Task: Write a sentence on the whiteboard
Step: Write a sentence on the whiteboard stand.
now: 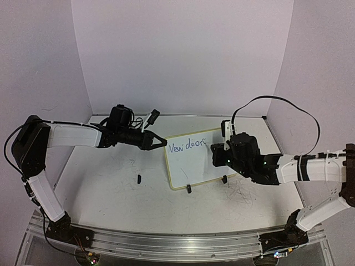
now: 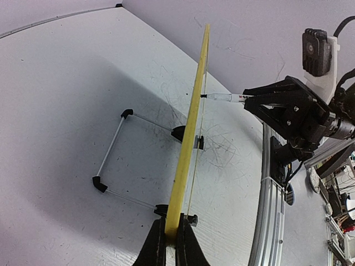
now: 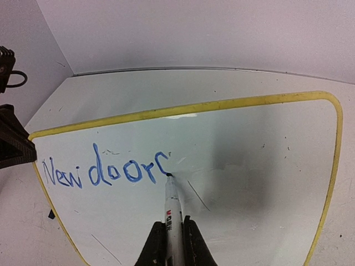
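**Sentence** (image 3: pixel 105 173): blue script, "New door" plus a part-formed last letter, on the left part of the whiteboard (image 3: pixel 260 166). The board stands tilted on its feet mid-table. The line runs along the board's long axis, and blank surface lies rightward of the last stroke.

**Marker** (image 3: pixel 172 205): tip touching the board at that stroke, clamped in the right gripper (image 3: pixel 171 235), which is the arm nearer the writing.

**Left gripper** (image 2: pixel 171 235): closed on the board's frame edge, apparently steadying it.

**Containers**: none seen.
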### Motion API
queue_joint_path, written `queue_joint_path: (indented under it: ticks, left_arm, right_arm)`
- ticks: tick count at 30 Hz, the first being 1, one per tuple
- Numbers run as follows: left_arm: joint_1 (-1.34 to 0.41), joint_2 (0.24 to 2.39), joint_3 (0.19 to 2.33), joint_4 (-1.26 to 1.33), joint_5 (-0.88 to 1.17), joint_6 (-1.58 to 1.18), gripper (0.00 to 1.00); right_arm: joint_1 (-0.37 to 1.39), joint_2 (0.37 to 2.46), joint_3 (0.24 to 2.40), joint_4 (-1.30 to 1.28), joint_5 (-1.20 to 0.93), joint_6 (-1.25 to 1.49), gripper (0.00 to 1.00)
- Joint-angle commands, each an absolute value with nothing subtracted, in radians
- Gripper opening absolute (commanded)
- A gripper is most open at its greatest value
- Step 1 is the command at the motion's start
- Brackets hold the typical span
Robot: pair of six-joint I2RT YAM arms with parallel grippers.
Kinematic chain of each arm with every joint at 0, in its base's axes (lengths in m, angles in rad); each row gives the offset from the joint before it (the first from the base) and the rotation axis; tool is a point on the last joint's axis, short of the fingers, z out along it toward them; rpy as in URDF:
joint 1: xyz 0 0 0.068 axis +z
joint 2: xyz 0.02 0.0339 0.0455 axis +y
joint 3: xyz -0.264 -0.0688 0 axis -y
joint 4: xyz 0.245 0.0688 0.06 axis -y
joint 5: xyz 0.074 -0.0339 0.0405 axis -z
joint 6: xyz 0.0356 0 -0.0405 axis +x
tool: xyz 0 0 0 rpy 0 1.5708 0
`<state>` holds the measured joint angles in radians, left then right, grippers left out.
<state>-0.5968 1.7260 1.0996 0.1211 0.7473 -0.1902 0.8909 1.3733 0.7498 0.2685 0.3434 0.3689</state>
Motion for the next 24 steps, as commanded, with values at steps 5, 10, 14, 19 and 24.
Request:
queue_joint_path:
  ticks: [5,10,14,19,24]
  left_arm:
    - [-0.604,1.698,1.102,0.050,0.718,-0.163,0.00]
    - [-0.606,1.697,1.102,0.050,0.719,-0.163,0.00]
    - [-0.606,1.698,1.102,0.051,0.719,-0.163,0.00]
    - [-0.606,1.698,1.102,0.050,0.720,-0.163,0.00]
    - [-0.608,1.697,1.101,0.050,0.716,-0.161,0.00]
  right_arm:
    - [0.888,1.342,0.733,0.255,0.376,0.399,0.00]
    - [0.895,1.341,0.715,0.252,0.354,0.415,0.00]
    - [0.906,1.347,0.712,0.252,0.347,0.424,0.00]
    - [0.914,1.390,0.745,0.273,0.339,0.415,0.00]
    - [0.913,1.394,0.773,0.295,0.339,0.398,0.00]
